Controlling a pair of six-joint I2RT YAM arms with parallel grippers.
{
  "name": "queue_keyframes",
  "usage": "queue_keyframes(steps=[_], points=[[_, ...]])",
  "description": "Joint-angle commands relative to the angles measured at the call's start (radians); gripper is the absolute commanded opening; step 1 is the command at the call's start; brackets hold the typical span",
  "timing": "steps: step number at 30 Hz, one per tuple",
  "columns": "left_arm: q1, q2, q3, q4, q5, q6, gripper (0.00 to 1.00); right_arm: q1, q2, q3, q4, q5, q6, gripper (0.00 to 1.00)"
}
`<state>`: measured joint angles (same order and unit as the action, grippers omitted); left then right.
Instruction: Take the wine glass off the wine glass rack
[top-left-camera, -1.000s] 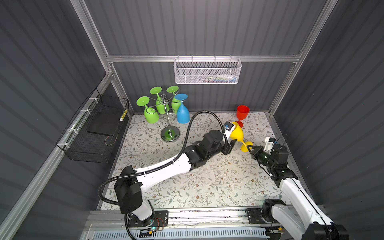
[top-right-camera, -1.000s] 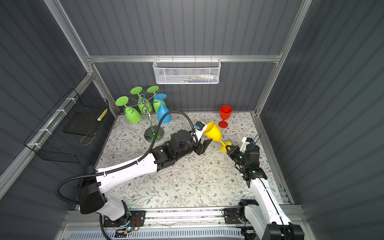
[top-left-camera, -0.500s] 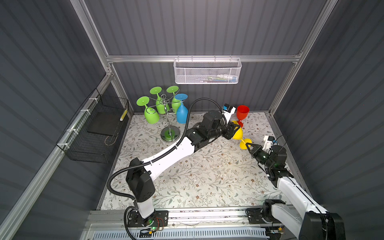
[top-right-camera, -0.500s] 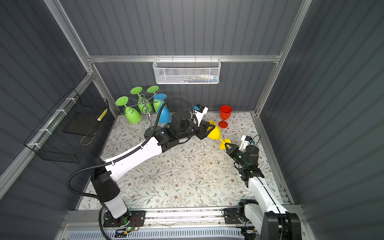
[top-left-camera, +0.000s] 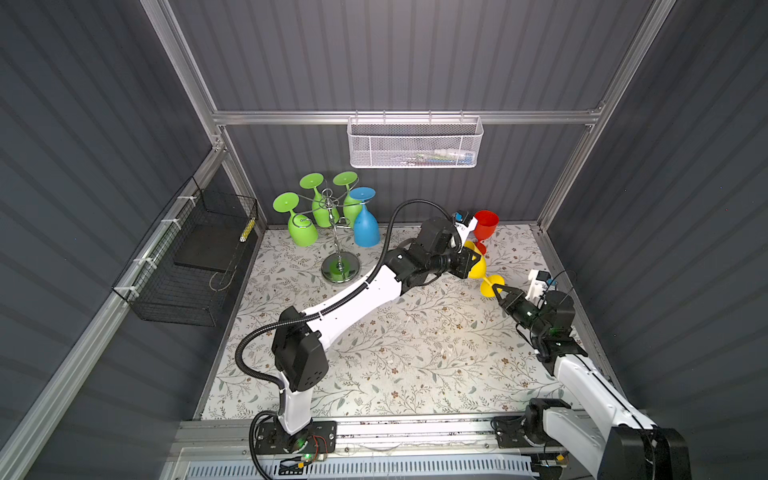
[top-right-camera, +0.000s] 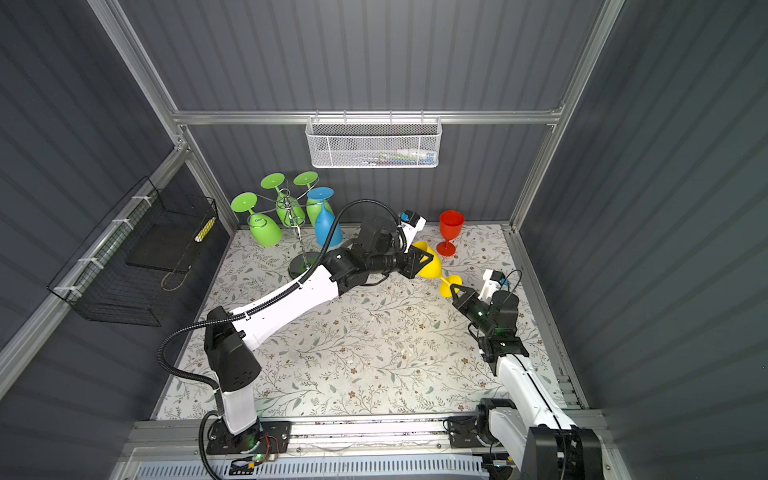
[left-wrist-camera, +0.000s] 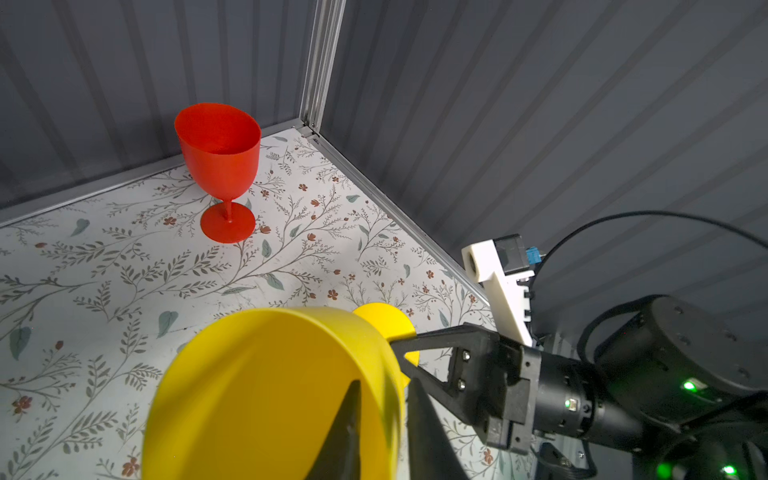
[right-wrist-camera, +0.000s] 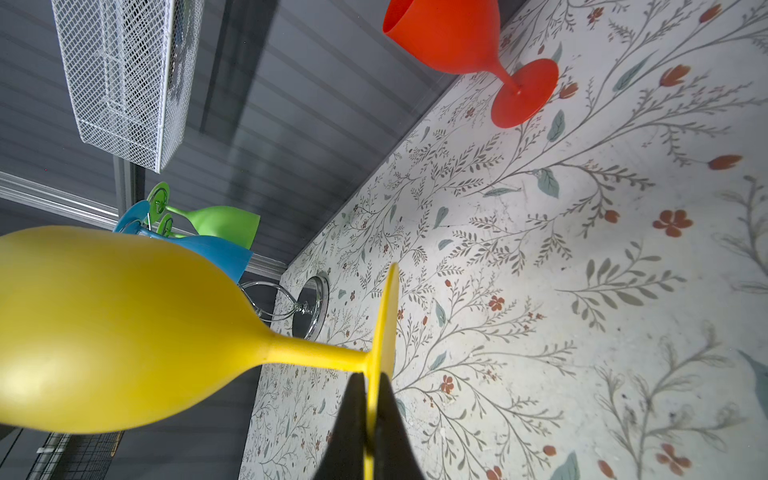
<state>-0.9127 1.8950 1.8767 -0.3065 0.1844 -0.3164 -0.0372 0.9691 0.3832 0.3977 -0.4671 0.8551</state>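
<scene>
Left wrist cam is showing the yellow wine glass (left-wrist-camera: 270, 395) hanging tipped on its side in the air. It's off the wine glass rack (top-left-camera: 337, 241), which is standing well apart at the back left in both top views. The left gripper (left-wrist-camera: 384, 388) is closing on the bowl's rim, one finger inside and one outside. The right gripper (right-wrist-camera: 371, 380) is squeezing the foot's edge, fingers tight on it. Three green glasses (top-left-camera: 303, 232) and a blue glass (top-left-camera: 365, 228) are hanging upside down on the rack. A red glass (top-left-camera: 485, 224) is standing upright on the floral mat (top-left-camera: 415, 353) nearby, by the back wall.
</scene>
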Motion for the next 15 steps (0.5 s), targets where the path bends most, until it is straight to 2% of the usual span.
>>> queue_keyframes(steps=[1, 4, 7, 8, 10, 13, 15], points=[[0.001, 0.012, 0.033, -0.045, 0.008, -0.002, 0.09, -0.004, 0.009, -0.009, 0.041, 0.011, -0.009, 0.0], [0.001, 0.013, 0.032, -0.048, 0.0, -0.001, 0.0, -0.004, 0.02, -0.004, 0.053, 0.007, -0.005, 0.01], [0.001, 0.024, 0.048, -0.061, -0.008, 0.003, 0.0, -0.004, 0.022, 0.003, 0.047, 0.011, -0.006, 0.11], [0.0, 0.028, 0.058, -0.071, -0.013, 0.009, 0.0, -0.003, 0.019, 0.004, 0.046, 0.01, -0.008, 0.18], [0.0, 0.045, 0.086, -0.099, -0.031, 0.023, 0.0, -0.004, 0.008, 0.006, 0.039, 0.018, -0.01, 0.4], [0.001, 0.082, 0.142, -0.165, -0.084, 0.051, 0.0, -0.004, -0.025, 0.019, -0.01, 0.049, -0.015, 0.6], [0.001, 0.112, 0.181, -0.213, -0.133, 0.077, 0.0, -0.004, -0.048, 0.034, -0.048, 0.075, -0.023, 0.68]])
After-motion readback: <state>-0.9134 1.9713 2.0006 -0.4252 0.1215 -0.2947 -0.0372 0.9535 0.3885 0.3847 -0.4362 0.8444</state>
